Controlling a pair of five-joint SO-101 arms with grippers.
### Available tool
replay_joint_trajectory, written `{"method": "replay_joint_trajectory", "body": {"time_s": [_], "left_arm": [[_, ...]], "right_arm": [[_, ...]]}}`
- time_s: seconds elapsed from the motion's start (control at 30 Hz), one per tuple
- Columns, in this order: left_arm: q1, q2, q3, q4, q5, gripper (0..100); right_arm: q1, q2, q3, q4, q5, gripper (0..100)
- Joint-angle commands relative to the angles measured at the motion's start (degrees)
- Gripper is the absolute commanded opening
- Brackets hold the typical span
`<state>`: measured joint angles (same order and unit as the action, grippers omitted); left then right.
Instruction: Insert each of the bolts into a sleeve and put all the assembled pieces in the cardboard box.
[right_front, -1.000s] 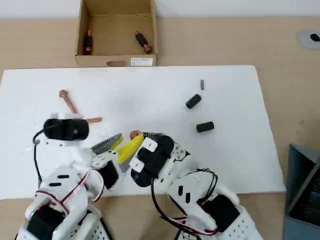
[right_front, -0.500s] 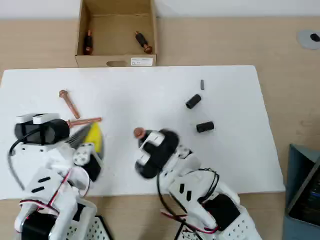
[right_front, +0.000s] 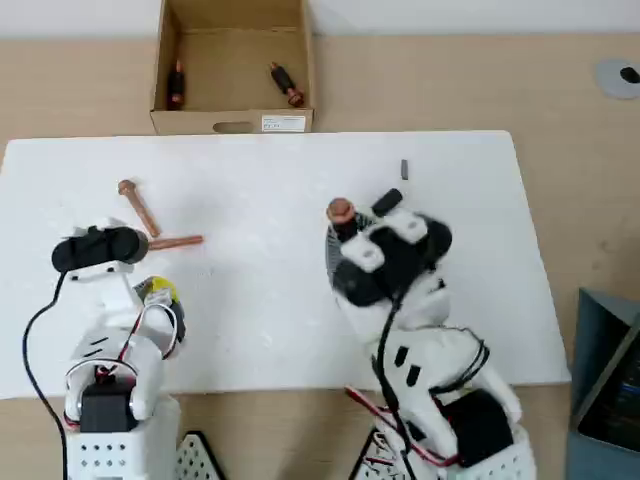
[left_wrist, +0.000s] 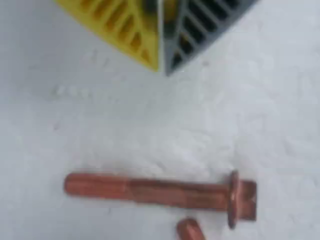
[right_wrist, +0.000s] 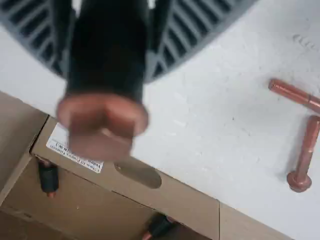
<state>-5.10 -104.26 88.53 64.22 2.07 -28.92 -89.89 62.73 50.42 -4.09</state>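
Note:
My right gripper (right_front: 345, 232) (right_wrist: 107, 50) is shut on an assembled piece (right_wrist: 105, 75), a black sleeve with a copper bolt head (right_front: 340, 210) sticking out, held above the white mat. The cardboard box (right_front: 232, 120) (right_wrist: 165, 195) stands beyond the mat with two assembled pieces (right_front: 176, 85) (right_front: 286, 85) inside. Two loose copper bolts (right_front: 137, 207) (right_front: 175, 241) lie at the mat's left. My left gripper (left_wrist: 161, 65) hangs shut and empty just beside the nearer bolt (left_wrist: 160, 192). A loose black sleeve (right_front: 387, 203) peeks out behind the right arm.
The white mat (right_front: 270, 330) covers most of the wooden table. A small grey pin (right_front: 404, 169) lies near the mat's far right. A dark bin (right_front: 605, 380) stands at the right edge. The left arm's camera housing (right_front: 100, 248) hangs over the mat's left side.
My right arm has carried the assembled piece away from the front, farther across the mat and to the right. The left arm swung left to the loose bolts and its fingers came together.

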Motion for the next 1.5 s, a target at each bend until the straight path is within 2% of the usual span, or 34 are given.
{"method": "replay_joint_trajectory", "body": {"time_s": [0.0,0.37,0.77,1.2,1.47], "left_arm": [[-0.44,-0.31,1.49,-0.18,-0.53,0],[-0.62,-0.31,4.66,-0.09,-0.44,0],[-0.53,-0.31,4.66,-0.18,-0.09,0],[-0.53,-0.31,4.66,-0.18,-0.09,0],[-0.53,-0.31,4.66,-0.18,-0.09,0]], "right_arm": [[1.36,12.53,-12.44,-1.85,-3.16,0.9],[6.37,47.69,-33.36,-15.38,-4.22,0.9],[6.37,87.34,-60.44,-29.36,10.37,0.9],[6.11,127.78,-102.11,-29.63,25.14,1.2],[6.02,142.37,-118.46,-28.92,33.23,1.3]]}}
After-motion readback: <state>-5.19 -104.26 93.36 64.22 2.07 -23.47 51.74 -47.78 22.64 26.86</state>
